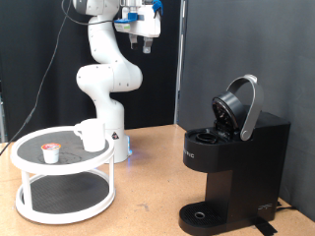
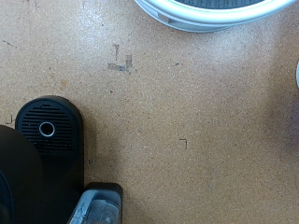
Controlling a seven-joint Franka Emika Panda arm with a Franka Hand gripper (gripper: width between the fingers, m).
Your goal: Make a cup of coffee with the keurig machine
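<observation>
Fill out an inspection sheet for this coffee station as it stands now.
Surface: wooden table, some scuff marks.
Job's things: keurig machine at exterior view's right, lid raised, drip tray bare; cup on the white two-tier stand.
Clutter: small red-topped pod beside the cup.
Grippers: gripper high above the table, holding nothing.
Cables: one hanging behind the arm.
Surroundings: dark backdrop panels.

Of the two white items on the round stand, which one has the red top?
The pod, the smaller item toward the exterior view's left of the stand. The mug beside it is taller, plain white, with a handle. The tool hangs high above, holding nothing.
</observation>
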